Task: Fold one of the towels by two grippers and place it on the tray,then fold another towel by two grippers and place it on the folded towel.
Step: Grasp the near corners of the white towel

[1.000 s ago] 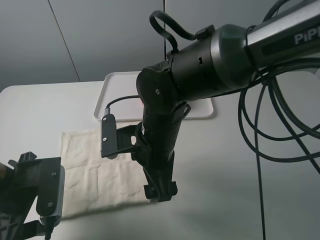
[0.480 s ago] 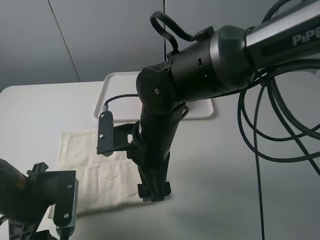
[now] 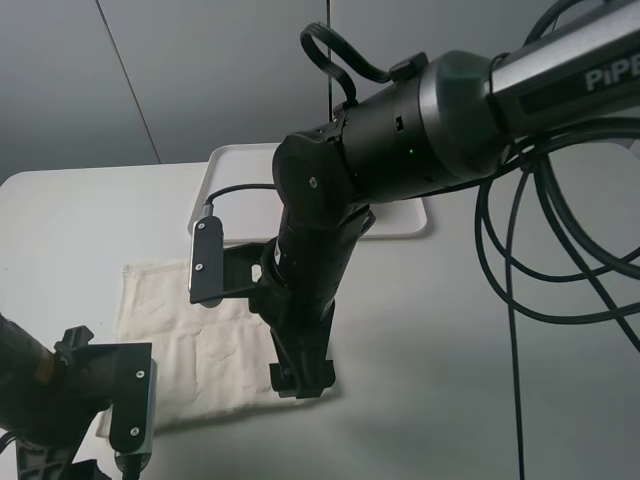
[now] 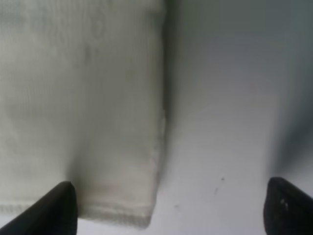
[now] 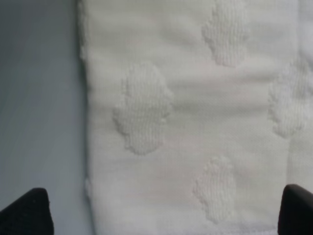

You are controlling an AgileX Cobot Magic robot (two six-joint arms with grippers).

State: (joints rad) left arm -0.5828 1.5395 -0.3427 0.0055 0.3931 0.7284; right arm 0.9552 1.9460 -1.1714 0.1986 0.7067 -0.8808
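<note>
Towel (image 3: 170, 320) flat on the table (image 3: 60, 220), just short of the tray (image 3: 225, 190). Left gripper (image 4: 168, 208) and right gripper (image 5: 161, 213) — jaws spread wide, holding nothing — hang over its two near corners, a side edge between each pair of fingertips.

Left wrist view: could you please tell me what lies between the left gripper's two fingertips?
In the left wrist view, the left gripper straddles the towel corner: cloth beside one fingertip, bare table up to the other.
</note>
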